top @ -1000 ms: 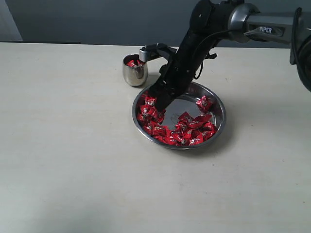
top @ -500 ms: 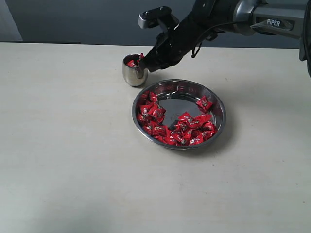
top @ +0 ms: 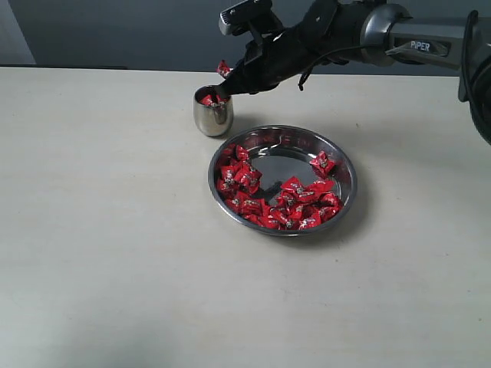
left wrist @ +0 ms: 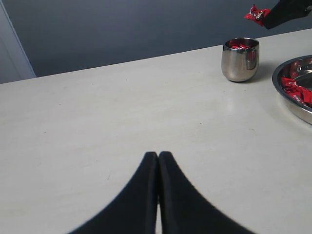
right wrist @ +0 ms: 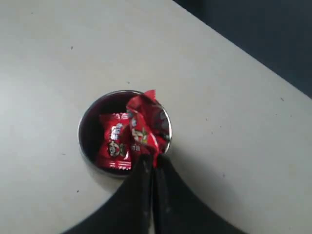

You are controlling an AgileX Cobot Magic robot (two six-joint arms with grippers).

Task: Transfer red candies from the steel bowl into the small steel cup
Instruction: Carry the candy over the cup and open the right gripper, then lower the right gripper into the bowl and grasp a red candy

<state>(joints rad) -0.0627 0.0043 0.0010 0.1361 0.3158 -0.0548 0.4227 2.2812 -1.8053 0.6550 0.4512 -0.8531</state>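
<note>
Right gripper (top: 229,80): pinching one candy (top: 223,67) in closed jaws, hovering at upper centre of frame.
Cup (top: 212,115): sitting just below candy, slightly to its left; release probably calling for a small leftward shift.
Bowl (top: 347,165): lying lower right of cup, carrying the remaining candies (top: 276,203).
Left gripper (left wrist: 158,160): resting closed, empty, well apart from cup.

A pale counter (top: 115,253) carries a small steel cup (top: 212,119) just beside a wide steel bowl (top: 280,159).
</note>
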